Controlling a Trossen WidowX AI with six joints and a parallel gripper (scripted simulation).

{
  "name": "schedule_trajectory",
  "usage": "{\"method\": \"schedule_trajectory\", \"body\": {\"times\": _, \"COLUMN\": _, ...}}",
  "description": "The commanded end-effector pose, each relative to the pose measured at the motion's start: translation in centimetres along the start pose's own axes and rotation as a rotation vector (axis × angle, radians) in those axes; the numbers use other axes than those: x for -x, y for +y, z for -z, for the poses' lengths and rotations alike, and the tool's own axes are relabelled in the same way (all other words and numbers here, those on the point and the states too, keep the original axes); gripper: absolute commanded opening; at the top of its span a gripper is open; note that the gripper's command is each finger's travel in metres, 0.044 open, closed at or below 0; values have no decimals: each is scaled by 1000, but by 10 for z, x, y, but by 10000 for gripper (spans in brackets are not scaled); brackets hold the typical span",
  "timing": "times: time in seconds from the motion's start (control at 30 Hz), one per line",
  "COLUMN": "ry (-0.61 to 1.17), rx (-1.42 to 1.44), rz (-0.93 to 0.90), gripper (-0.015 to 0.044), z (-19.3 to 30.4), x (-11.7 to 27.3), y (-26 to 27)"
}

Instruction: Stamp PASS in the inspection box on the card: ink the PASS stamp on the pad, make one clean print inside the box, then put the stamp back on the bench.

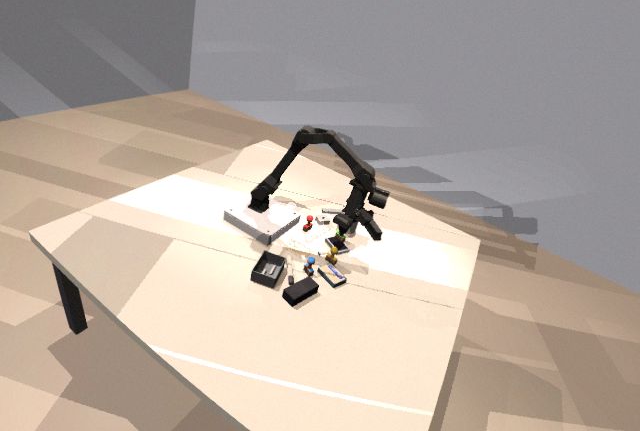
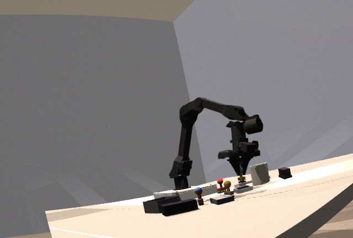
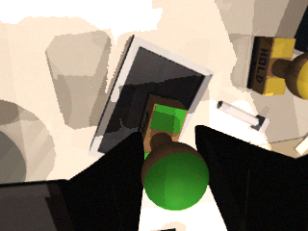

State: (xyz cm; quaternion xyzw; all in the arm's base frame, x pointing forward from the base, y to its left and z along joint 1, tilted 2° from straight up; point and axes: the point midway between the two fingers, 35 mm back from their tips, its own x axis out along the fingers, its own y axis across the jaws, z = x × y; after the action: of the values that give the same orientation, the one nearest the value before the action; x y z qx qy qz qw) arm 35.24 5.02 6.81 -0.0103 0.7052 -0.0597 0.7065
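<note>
My gripper (image 1: 341,231) (image 2: 241,172) (image 3: 168,137) is shut on the green-topped stamp (image 1: 338,235) (image 2: 241,174) (image 3: 176,182), which is upright with its base down. The stamp's brown and green base is over the near right part of the black ink pad (image 1: 337,245) (image 2: 244,189) (image 3: 159,67) in its pale-rimmed case. The base is very low over the pad; whether it touches is not clear. Its lettering is too dark to read. A tan corner, perhaps of the card, shows at the right edge of the wrist view; the inspection box is not visible there.
The yellow HOLD stamp (image 1: 332,255) (image 2: 227,184) (image 3: 269,72) stands beside the pad. Red (image 1: 309,221) (image 2: 219,183) and blue (image 1: 310,264) (image 2: 198,191) stamps stand nearby. A grey cup (image 2: 260,173) is close behind the gripper. A blue-marked pad (image 1: 331,275), black block (image 1: 300,290) and black tray (image 1: 254,277) lie in front.
</note>
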Motion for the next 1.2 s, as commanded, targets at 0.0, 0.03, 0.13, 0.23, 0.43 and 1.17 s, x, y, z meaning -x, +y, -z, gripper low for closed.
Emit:
{"method": "schedule_trajectory", "body": {"times": 0.0, "ry": 2, "rx": -4, "rz": 2, "gripper": 0, "z": 1, "x": -4, "y": 0}}
{"method": "schedule_trajectory", "body": {"times": 0.03, "ry": 1, "rx": -4, "rz": 2, "gripper": 0, "z": 1, "x": -4, "y": 0}}
{"method": "schedule_trajectory", "body": {"times": 0.13, "ry": 1, "rx": -4, "rz": 3, "gripper": 0, "z": 1, "x": -6, "y": 1}}
{"method": "schedule_trajectory", "body": {"times": 0.23, "ry": 1, "rx": -4, "rz": 3, "gripper": 0, "z": 1, "x": -8, "y": 1}}
{"method": "schedule_trajectory", "body": {"times": 0.43, "ry": 1, "rx": -4, "rz": 3, "gripper": 0, "z": 1, "x": -12, "y": 1}}
{"method": "schedule_trajectory", "body": {"times": 1.17, "ry": -1, "rx": 1, "rz": 4, "gripper": 0, "z": 1, "x": -21, "y": 2}}
